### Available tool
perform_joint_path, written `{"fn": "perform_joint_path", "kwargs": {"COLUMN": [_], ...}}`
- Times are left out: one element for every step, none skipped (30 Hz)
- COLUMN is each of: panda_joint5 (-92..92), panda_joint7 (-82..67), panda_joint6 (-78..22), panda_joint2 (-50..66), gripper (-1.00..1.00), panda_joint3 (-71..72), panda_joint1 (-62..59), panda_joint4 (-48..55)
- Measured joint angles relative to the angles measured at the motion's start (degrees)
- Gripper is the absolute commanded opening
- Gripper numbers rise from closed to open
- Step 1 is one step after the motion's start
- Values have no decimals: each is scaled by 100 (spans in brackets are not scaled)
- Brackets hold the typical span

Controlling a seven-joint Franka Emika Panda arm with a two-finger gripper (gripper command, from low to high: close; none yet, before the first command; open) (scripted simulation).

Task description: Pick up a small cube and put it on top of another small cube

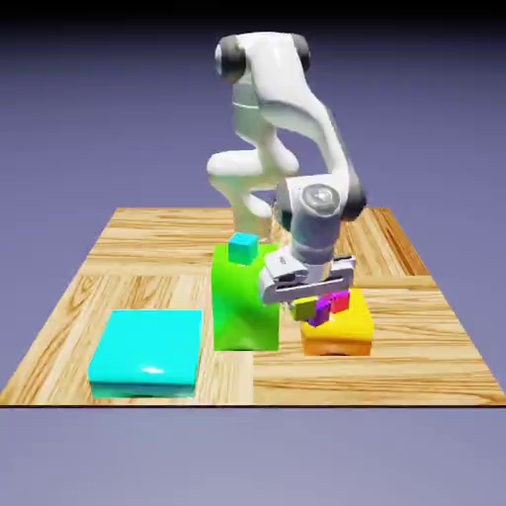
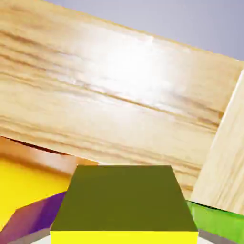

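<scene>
Gripper [image 1: 314, 308] clenched on yellow cube [image 2: 125, 202], lower centre.
Held above orange block [image 1: 337, 328], apparently clear of purple cube [image 1: 320, 315]; table [image 1: 425, 346] open at right edge.

Both pictures are rendered, bright and evenly lit, with no grain. In the exterior view the backdrop [image 1: 79, 119] fades from near black at the top edge to soft blue-violet lower down. Light falls from above: the teal slab [image 1: 146, 351] carries a small white glint on its top, the green block [image 1: 242, 301] shines on its near face, and the white arm [image 1: 287, 94] shows grey shading on its underside. Edges look slightly soft, as if upscaled. In the hand view a broad white glare washes out the grain of the table [image 2: 128, 71], and the yellow cube [image 2: 124, 205], very close, has a dull shaded top above a bright strip.
</scene>
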Motion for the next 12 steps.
{"fn": "perform_joint_path", "kwargs": {"panda_joint5": [57,115,172,180,180,162,144,126,108,97,77,76], "panda_joint7": [98,195,292,306,306,321,336,351,366,375,387,387], "panda_joint6": [-94,-189,-282,-296,-296,-48,201,450,699,834,834,834], "panda_joint2": [-208,-415,-621,-652,-652,-525,-397,-269,-141,-72,-72,-72], "gripper": [-100,-100,-100,-100,-100,-100,-100,-100,-100,100,100,100], "panda_joint3": [81,156,229,241,241,244,246,249,250,249,255,255], "panda_joint1": [46,94,121,118,117,121,126,132,139,144,138,138], "panda_joint4": [-115,-230,-344,-361,-361,-483,-606,-728,-850,-916,-916,-916]}}
